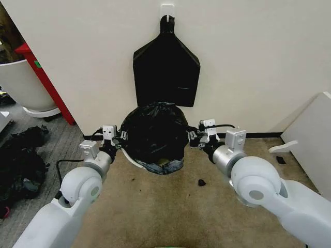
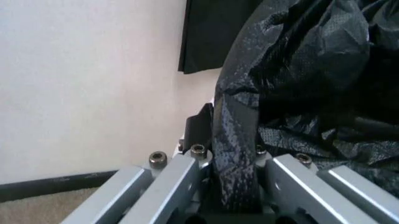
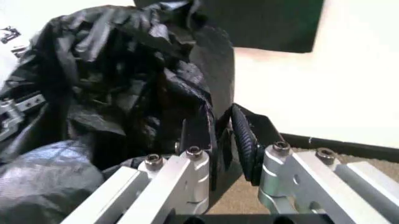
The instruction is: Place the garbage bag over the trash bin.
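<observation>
Garbage bag (image 1: 153, 135): draped over the trash bin (image 1: 133, 160) on the floor by the wall, spread to cover its mouth.
Left claw (image 1: 115, 139): pinching the bag's left edge.
Right claw (image 1: 196, 138): pinching the right edge, keeping the film taut.

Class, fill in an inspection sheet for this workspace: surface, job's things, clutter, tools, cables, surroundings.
Surface: tan carpet floor.
Job's things: garbage bag draped over the trash bin, whose white rim peeks out.
Clutter: small dark scrap on the carpet; dark heap at the left.
Tools: left tool shut on the bag's left edge; right tool at its right edge, bag between the fingers.
Cables: black cable by the left arm.
Surroundings: white wall; flat black bag hanging on it.
</observation>
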Controlling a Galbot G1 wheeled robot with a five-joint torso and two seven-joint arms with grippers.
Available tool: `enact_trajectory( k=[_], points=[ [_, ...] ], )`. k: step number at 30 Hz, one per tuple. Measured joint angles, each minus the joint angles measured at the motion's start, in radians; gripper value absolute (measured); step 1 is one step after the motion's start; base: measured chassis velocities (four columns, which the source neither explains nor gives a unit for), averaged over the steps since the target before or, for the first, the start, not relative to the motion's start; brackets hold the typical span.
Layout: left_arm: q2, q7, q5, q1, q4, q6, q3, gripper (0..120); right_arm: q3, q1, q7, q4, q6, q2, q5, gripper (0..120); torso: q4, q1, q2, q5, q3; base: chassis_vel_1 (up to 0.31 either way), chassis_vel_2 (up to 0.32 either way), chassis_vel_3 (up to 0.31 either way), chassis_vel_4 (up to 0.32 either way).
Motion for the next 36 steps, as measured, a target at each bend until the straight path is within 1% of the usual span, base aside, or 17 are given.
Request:
enact_trajectory(
  k=[6, 10, 13, 15, 17, 21, 28, 32, 36],
  points=[
    [0.001, 0.020, -0.009, 0.012, -0.004, -0.013, -0.011, 1, 0.023, -0.028, 0.001, -0.007, 0.022, -0.017, 0.014, 11, -0.0002, 0.000, 0.000, 0.0000, 0.000, 0.000, 0.000, 0.000, 0.000],
    [0.000, 0.049, -0.020, 0.037, -0.012, -0.036, -0.022, 1, 0.047, -0.035, 0.005, -0.018, 0.036, -0.031, 0.035, 11, 0.0000, 0.000, 0.000, 0.0000, 0.000, 0.000, 0.000, 0.000, 0.000],
    [-0.001, 0.068, -0.039, 0.049, -0.015, -0.057, -0.031, 1, 0.061, -0.043, 0.000, -0.025, 0.046, -0.044, 0.050, 7, 0.0000, 0.000, 0.000, 0.0000, 0.000, 0.000, 0.000, 0.000, 0.000],
    [0.000, 0.068, -0.048, 0.049, -0.016, -0.058, -0.033, 1, 0.063, -0.045, -0.003, -0.026, 0.050, -0.048, 0.054, 5, 0.0000, 0.000, 0.000, 0.0001, 0.000, 0.000, 0.000, 0.000, 0.000],
    [0.000, 0.068, -0.063, 0.048, -0.016, -0.060, -0.037, 1, 0.068, -0.051, -0.010, -0.027, 0.053, -0.055, 0.065, 0, -0.0001, 0.000, 0.000, 0.0001, 0.000, 0.000, 0.000, 0.000, 0.000],
    [0.000, 0.059, -0.085, 0.045, -0.016, -0.061, -0.042, 1, 0.074, -0.061, -0.020, -0.029, 0.059, -0.067, 0.075, 0, 0.0000, 0.000, 0.000, 0.0001, 0.000, 0.000, 0.000, 0.000, 0.000],
    [-0.007, 0.021, -0.182, 0.036, -0.025, -0.062, -0.050, 1, 0.077, -0.076, -0.070, -0.042, 0.068, -0.074, 0.093, 0, 0.0000, 0.000, 0.000, 0.0000, 0.000, 0.000, 0.000, 0.000, 0.000],
    [-0.007, 0.020, -0.203, 0.033, -0.026, -0.062, -0.052, 1, 0.077, -0.079, -0.079, -0.049, 0.075, -0.073, 0.092, 0, 0.0000, 0.000, 0.000, 0.0001, 0.000, 0.000, 0.000, 0.000, 0.000],
    [-0.008, 0.021, -0.215, 0.018, -0.014, -0.061, -0.052, 1, 0.091, -0.081, -0.048, -0.036, 0.092, -0.073, 0.091, 15, 0.0000, 0.000, 0.000, 0.0000, 0.000, 0.000, 0.000, 0.000, 0.000]
  ],
)
